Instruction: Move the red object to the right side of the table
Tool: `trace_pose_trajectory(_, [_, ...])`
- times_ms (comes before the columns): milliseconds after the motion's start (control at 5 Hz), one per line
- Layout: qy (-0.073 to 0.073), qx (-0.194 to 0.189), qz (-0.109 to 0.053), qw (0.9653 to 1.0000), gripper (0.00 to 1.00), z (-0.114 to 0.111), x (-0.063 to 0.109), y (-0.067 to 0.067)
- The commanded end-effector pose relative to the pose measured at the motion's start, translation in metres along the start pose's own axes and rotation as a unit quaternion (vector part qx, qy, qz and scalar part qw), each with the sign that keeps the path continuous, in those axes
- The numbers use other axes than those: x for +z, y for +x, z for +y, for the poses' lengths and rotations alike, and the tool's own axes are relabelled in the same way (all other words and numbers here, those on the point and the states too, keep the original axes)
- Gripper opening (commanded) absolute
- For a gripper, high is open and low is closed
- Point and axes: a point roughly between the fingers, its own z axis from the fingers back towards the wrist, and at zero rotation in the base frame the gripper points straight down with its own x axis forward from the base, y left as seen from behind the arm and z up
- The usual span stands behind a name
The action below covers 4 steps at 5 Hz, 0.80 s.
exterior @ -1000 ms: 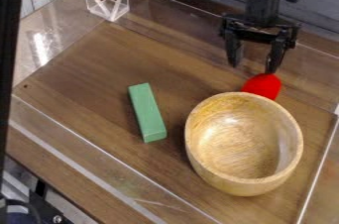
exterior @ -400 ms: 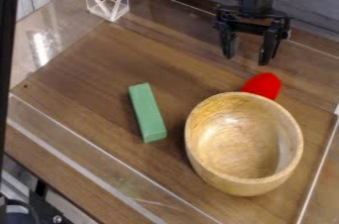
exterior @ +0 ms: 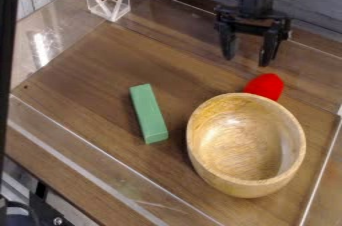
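Where the wooden bowl [exterior: 246,145] rises, the red object [exterior: 266,86] is partly hidden; the gripper [exterior: 255,42] hangs above it, jaws wide, empty.

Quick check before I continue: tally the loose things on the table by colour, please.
Red: 1, the red object
Green: 1, the long green block
Light wood: 1, the wooden bowl
Total: 3
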Motion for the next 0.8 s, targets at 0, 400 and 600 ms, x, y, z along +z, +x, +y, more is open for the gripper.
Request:
trace_pose_trajectory(0, [-0.004, 0.024, -0.031, 0.9992, 1.00, 0.009, 0.010, 0.002])
trace_pose_trajectory(400, [-0.015, 0.019, -0.065, 0.9976, 1.00, 0.005, 0.037, -0.018])
trace_pose_trajectory(600, [-0.026, 0.010, -0.100, 0.9946, 1.00, 0.016, 0.069, -0.033])
